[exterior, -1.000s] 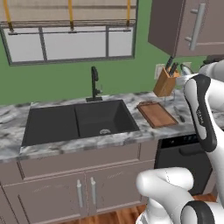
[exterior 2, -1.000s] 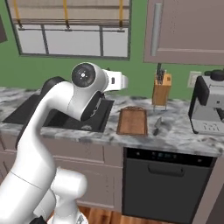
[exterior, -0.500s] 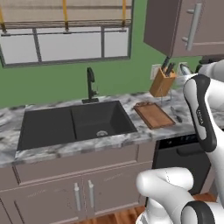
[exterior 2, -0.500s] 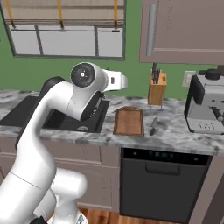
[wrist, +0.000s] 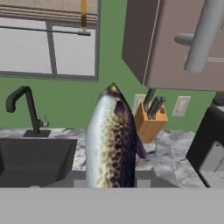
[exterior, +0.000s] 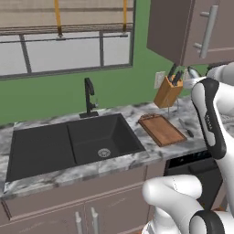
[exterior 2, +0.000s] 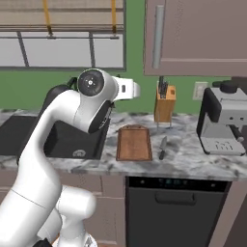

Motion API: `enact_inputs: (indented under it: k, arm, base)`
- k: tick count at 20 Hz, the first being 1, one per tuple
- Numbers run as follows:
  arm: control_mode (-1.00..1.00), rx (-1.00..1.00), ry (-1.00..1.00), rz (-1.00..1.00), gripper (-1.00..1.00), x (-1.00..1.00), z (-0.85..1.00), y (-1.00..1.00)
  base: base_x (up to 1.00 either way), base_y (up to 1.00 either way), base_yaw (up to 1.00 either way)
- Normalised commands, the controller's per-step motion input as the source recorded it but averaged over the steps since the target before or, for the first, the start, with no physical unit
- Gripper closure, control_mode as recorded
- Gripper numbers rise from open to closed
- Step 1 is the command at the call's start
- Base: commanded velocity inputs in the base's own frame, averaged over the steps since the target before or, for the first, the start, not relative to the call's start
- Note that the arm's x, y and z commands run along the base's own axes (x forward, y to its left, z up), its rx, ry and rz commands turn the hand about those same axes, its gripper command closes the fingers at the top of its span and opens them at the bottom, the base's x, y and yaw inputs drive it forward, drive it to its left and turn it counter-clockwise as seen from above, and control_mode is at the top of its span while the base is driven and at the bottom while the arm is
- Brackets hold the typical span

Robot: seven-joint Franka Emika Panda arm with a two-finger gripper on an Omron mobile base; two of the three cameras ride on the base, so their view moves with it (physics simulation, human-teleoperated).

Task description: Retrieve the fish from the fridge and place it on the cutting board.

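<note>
The jaws are clamped on the fish (wrist: 111, 140), which is held by its lower end and is seen in the hand view rising straight out from the grip, its long axis running along the gripper's own line with the pointed end farthest away (the finger tips themselves are hidden beneath it). Beyond that tip, the knife block (wrist: 150, 120) is seen on the marble counter (wrist: 170, 164), with the dark sink (wrist: 35, 162) off to one side and the faucet (wrist: 24, 109) behind it. The cutting board (exterior 2: 133, 142) lies flat on the counter between the sink and a knife (exterior 2: 163, 147), just in front of the block, and nothing is seen on it. The board is judged to lie ahead of and below the held fish, so a forward, downward carry is called for, with the fish's length laid along the board's
</note>
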Motion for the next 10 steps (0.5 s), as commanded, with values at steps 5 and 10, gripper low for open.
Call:
enact_inputs:
  k: [5,10]
  arm:
    - [1.00,0.00,0.00,0.00,1.00,0.00,0.00,0.00]
    - [1.00,0.00,0.00,0.00,1.00,0.00,0.00,0.00]
  base:
    - [0.45,0.26,-0.17]
    - [0.13,0.24,-0.14]
